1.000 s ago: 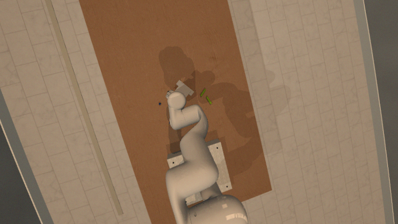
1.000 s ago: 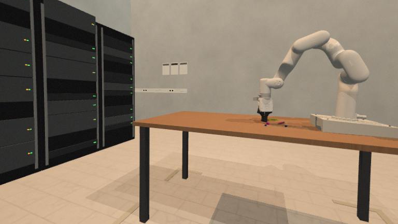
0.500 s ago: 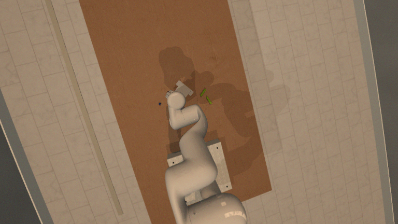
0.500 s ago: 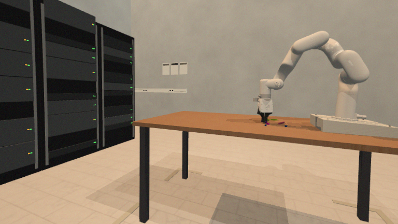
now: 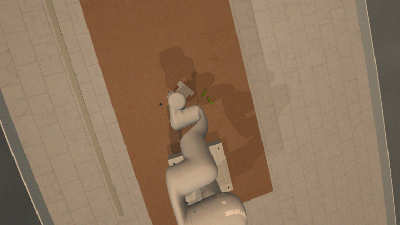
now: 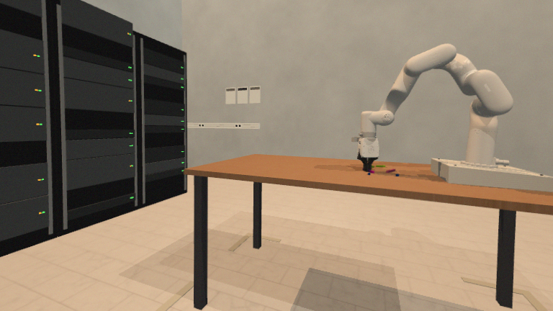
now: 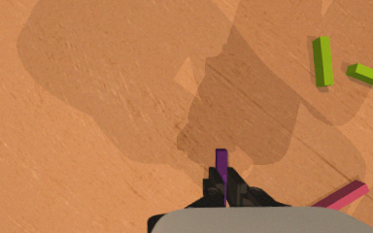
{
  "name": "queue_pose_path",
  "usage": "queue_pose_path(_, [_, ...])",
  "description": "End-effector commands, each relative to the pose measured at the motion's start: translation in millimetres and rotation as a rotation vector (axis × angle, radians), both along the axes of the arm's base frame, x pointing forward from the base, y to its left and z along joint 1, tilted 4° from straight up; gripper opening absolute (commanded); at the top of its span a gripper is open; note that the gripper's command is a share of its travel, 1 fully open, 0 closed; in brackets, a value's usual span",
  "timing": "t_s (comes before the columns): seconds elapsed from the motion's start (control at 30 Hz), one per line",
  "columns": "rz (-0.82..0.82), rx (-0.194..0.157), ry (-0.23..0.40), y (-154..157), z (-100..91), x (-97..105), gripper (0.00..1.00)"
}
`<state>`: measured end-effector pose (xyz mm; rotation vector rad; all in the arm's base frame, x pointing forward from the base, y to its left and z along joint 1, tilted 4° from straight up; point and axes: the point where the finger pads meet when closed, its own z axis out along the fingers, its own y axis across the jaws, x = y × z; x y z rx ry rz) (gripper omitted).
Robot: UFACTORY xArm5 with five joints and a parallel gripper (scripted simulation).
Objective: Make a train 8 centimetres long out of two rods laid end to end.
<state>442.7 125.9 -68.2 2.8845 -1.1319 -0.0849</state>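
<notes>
My gripper (image 7: 220,181) (image 6: 367,166) is shut on a purple rod (image 7: 221,162), which sticks out ahead of the fingers just above the wooden table (image 7: 97,146) (image 5: 132,34). Two lime rods lie apart from each other at the upper right of the wrist view, one (image 7: 322,61) (image 5: 203,92) straight and one (image 7: 360,73) (image 5: 210,100) angled and cut off by the edge. A pinkish-magenta rod (image 7: 342,195) (image 6: 390,170) lies to my lower right, partly hidden. In the overhead view the arm hides the fingers.
A small blue rod (image 5: 160,103) lies left of the arm's wrist. Two blue rods show in the side view, one (image 6: 369,173) by the gripper and one (image 6: 397,176) farther right. The robot's grey base plate (image 5: 224,166) (image 6: 481,173) sits at the near end of the table.
</notes>
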Motion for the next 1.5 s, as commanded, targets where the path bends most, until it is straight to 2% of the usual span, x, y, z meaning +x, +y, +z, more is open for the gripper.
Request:
queue_pose_path(0.0, [0.0,0.001,-0.004,0.4,1.1,1.5,0.04])
queue_pose_path(0.93, [0.0,0.001,-0.004,0.4,1.1,1.5,0.04])
queue_pose_path(0.97, [0.0,0.001,-0.004,0.4,1.1,1.5,0.08])
queue_pose_path(1.03, [0.0,0.001,-0.004,0.4,1.1,1.5,0.08])
queue_pose_path(1.07, [0.0,0.001,-0.004,0.4,1.1,1.5,0.12])
queue_pose_path(1.2, [0.0,0.001,-0.004,0.4,1.1,1.5,0.12])
queue_pose_path(1.23, [0.0,0.001,-0.004,0.4,1.1,1.5,0.16])
queue_pose_path(1.3, [0.0,0.001,-0.004,0.4,1.1,1.5,0.16])
queue_pose_path(1.33, [0.0,0.001,-0.004,0.4,1.1,1.5,0.2])
queue_pose_path(1.4, [0.0,0.001,-0.004,0.4,1.1,1.5,0.2])
queue_pose_path(1.43, [0.0,0.001,-0.004,0.4,1.1,1.5,0.24])
queue_pose_path(1.47, [0.0,0.001,-0.004,0.4,1.1,1.5,0.24])
